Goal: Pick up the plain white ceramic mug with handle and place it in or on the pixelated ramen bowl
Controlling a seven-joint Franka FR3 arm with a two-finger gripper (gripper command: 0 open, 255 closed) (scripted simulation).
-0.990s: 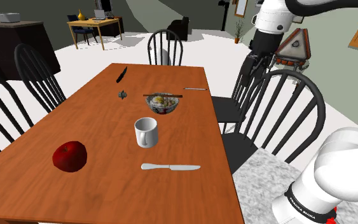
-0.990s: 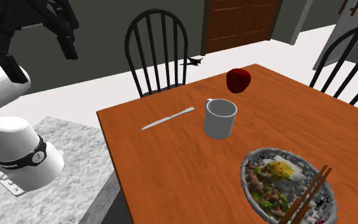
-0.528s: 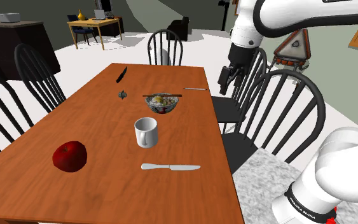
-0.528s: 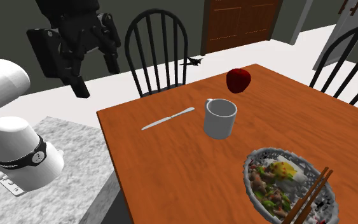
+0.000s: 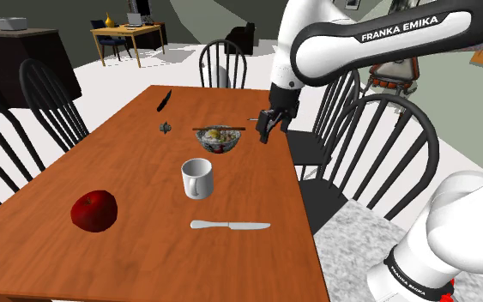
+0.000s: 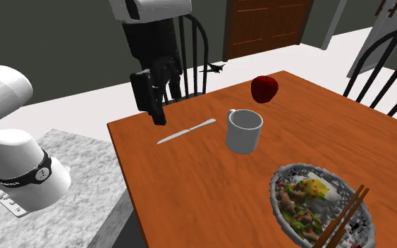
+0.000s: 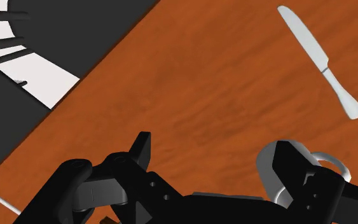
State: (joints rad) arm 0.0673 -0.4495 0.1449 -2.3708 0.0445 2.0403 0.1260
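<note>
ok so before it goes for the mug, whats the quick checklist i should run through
1. Gripper open and empty: ok.
2. White mug upright and standing free on the table: ok.
3. Gripper above the mug: not ok; it hangs near the table's edge, apart from the mug.
4. Table knife out of the way: ok; it lies flat, apart from the mug.
5. Room on the ramen bowl: cannot tell; it is full of food, and chopsticks lie across its rim.
</note>
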